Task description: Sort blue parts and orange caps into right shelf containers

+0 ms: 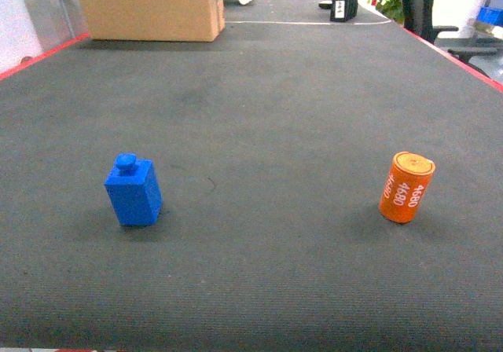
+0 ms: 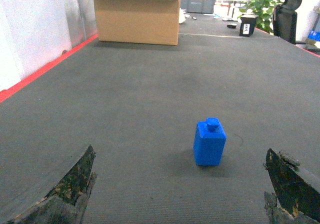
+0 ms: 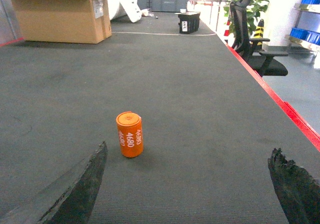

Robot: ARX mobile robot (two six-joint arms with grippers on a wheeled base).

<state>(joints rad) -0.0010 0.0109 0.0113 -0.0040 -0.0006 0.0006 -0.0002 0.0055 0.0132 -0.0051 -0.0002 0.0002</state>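
The blue part stood upright on the dark worktop, left of the orange cap, well apart. Both grippers' jaws were spread wide, holding nothing: left gripper, right gripper.

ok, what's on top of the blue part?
The blue part stands upright on the grey mat with one round stud moulded on its top and nothing resting on it. Its underside, against the mat, is hidden.
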